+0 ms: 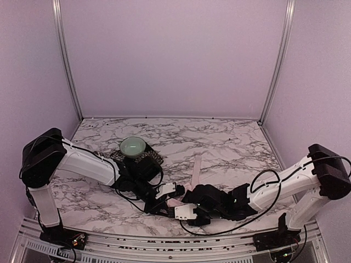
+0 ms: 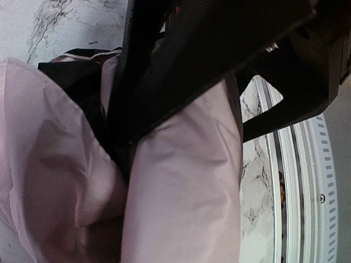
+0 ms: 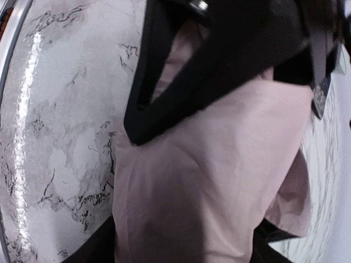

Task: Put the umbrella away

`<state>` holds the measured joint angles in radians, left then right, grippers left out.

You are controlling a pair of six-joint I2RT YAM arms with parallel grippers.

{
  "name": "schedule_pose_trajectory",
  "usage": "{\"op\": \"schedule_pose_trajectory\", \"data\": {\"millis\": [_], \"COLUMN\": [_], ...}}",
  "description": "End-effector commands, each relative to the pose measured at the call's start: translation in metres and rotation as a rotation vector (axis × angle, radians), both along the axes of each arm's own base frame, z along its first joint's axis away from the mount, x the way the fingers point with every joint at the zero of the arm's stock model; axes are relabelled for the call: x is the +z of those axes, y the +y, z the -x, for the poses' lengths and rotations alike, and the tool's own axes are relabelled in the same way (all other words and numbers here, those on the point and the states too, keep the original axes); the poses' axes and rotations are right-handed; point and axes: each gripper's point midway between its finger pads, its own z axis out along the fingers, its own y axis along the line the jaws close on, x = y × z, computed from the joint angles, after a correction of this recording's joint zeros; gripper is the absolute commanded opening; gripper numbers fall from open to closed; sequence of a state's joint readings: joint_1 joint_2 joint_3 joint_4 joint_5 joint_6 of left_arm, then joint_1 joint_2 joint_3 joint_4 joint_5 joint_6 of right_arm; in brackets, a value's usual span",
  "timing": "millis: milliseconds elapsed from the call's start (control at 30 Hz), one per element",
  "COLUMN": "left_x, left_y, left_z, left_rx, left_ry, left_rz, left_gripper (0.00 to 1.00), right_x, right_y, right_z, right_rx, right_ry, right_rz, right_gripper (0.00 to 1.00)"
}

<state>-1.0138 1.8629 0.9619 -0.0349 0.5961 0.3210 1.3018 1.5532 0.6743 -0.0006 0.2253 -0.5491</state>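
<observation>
Pink umbrella (image 2: 181, 192) fabric bunches by the bench's (image 1: 230, 142) near edge, pinched between the left fingers (image 2: 181, 71). Right fingers (image 3: 219, 71) overlie it; their grip I cannot tell. Open marble lies behind.

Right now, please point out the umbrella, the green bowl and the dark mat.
umbrella (image 1: 196, 171): top view, pink fabric strip.
green bowl (image 1: 133, 146): top view, its inside.
dark mat (image 1: 156, 154): top view, right corner.

Lab test cell: plain walls (image 1: 175, 55), aluminium posts (image 1: 67, 60), marble tabletop (image 1: 230, 142).
</observation>
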Motion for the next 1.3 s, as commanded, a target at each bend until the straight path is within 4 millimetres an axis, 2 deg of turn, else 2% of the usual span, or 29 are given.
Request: {"op": "schedule_pose_trajectory", "data": {"millis": [0,100,133,200,267,400,467,567,600,700,833,933,1033,1100,1267], "left_x": [-0.054,-0.049,-0.047,-0.042,-0.032,0.022,0.051,0.097,0.102,0.112,0.115,0.113,0.101,0.092,0.071], "left_y": [0.06,0.058,0.058,0.057,0.054,0.045,0.048,0.059,0.066,0.083,0.087,0.084,0.075,0.067,0.043], "left_z": [0.039,0.039,0.037,0.026,0.005,-0.025,-0.031,-0.036,-0.034,-0.021,0.009,0.026,0.039,0.046,0.053], "left_rx": [0.013,0.0,-0.001,0.034,0.102,0.201,0.237,0.292,0.3,0.286,0.194,0.12,0.026,-0.037,-0.155], "left_ry": [0.206,0.207,0.198,0.154,0.082,-0.112,-0.23,-0.407,-0.454,-0.57,-0.742,-0.816,-0.885,-0.935,-0.985], "left_rz": [-0.301,-0.278,-0.269,-0.244,-0.186,0.064,0.212,0.421,0.459,0.506,0.516,0.483,0.402,0.344,0.256], "left_gripper": [0.0,0.0,0.05,0.3,0.48,0.7,0.76,0.77,0.76,0.68,0.41,0.36,0.37,0.42,0.69], "right_x": [-0.01,-0.016,-0.016,-0.017,-0.019,-0.026,-0.027,-0.029,-0.03,-0.036,-0.047,-0.046,-0.044,-0.045,-0.047], "right_y": [0.005,0.003,0.002,0.001,-0.001,-0.005,-0.006,-0.008,-0.009,-0.015,-0.028,-0.031,-0.029,-0.027,-0.021], "right_z": [-0.001,0.0,0.0,0.002,0.004,0.013,0.019,0.027,0.03,0.038,0.05,0.059,0.067,0.065,0.062], "right_rx": [-0.017,-0.014,-0.014,-0.015,-0.012,-0.007,-0.002,0.008,0.006,0.003,-0.006,-0.021,-0.024,-0.051,-0.071], "right_ry": [0.011,0.021,0.024,0.033,0.049,0.124,0.182,0.306,0.352,0.488,0.634,0.752,0.88,0.93,1.009], "right_rz": [0.063,0.097,0.102,0.11,0.124,0.163,0.17,0.175,0.186,0.237,0.327,0.355,0.347,0.343,0.326], "right_gripper": [0.45,0.34,0.3,0.22,0.17,0.12,0.11,0.09,0.09,0.09,0.08,0.08,0.08,0.08,0.08]}}
